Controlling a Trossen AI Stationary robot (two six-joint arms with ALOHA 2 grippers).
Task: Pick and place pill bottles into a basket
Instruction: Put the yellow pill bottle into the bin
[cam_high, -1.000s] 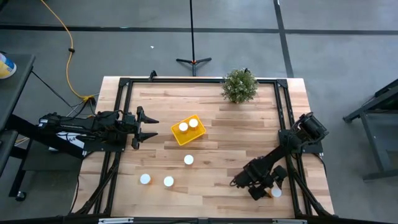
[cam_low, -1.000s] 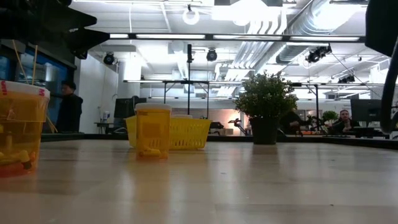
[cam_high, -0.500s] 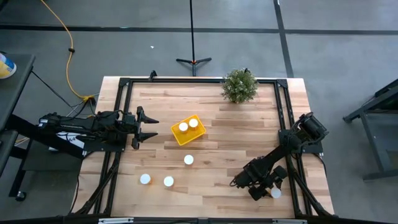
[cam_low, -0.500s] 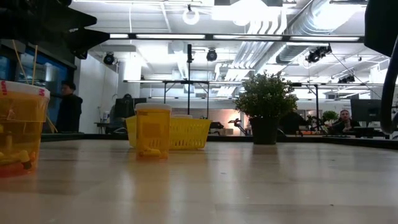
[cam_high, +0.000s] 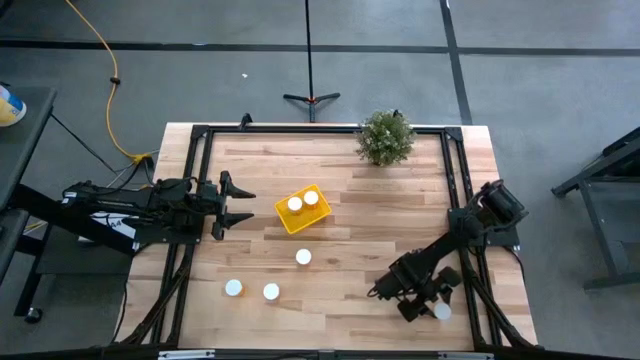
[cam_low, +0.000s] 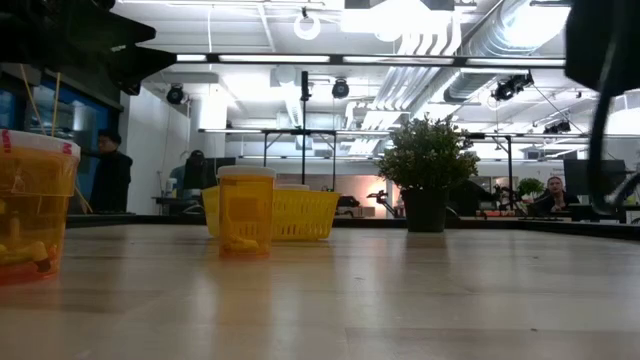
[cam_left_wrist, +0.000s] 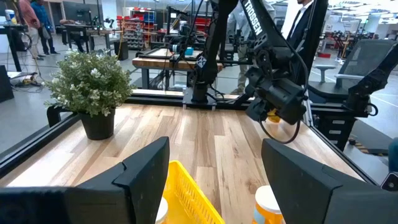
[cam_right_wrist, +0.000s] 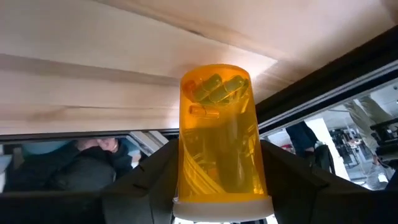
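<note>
Pale wood planks make up the table, boxed in by a black metal frame, with grey floor all round; since a second ago the right gripper near the front right corner has pulled in a touch toward the table's middle and squeezed its fingers onto a pill bottle; the wrist view shows that see-through orange cylinder, full of capsules, pinched between the two dark fingers, white cap toward the camera; everything else sits exactly where it was.

Count is six bottles: one in that grip, two standing inside the yellow basket as white discs, and three loose on the wood, one just in front of the basket and a pair and further forward on the left; one basket, a ribbed plastic bin set at an angle near mid-table; one bushy little potted plant in a dark pot at the back edge.

Left gripper hovers just left of the basket, fingers spread, gripping nothing.
</note>
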